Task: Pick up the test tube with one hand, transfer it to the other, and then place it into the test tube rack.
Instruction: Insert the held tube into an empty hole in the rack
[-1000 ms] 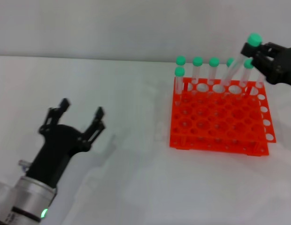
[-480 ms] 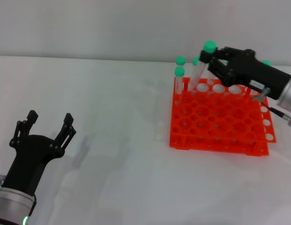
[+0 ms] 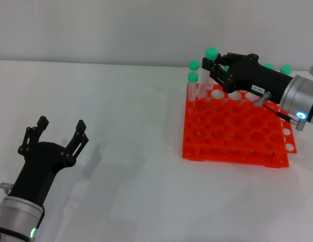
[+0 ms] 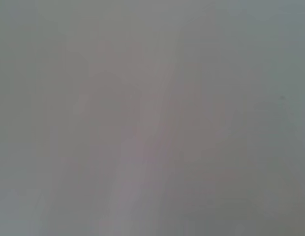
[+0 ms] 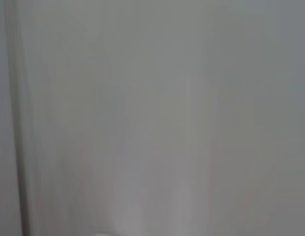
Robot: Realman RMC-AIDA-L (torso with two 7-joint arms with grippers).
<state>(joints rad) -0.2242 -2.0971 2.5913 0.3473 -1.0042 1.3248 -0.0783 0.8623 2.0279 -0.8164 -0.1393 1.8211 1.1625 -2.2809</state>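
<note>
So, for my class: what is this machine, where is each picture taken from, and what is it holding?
It is a two-armed robot. The wide picture comes from a camera on its head, looking down at a white table. The two grey pictures come from wrist cameras and show nothing clear. The right pincer grips a test tube with a green cap, tilted over the far left part of the orange rack, where other green-capped tubes stand. The left pincer is open and empty, above the bare table.

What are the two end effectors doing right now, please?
Left end effector: open, empty, above the table.
Right end effector: shut on the test tube, over the rack's back row.
</note>
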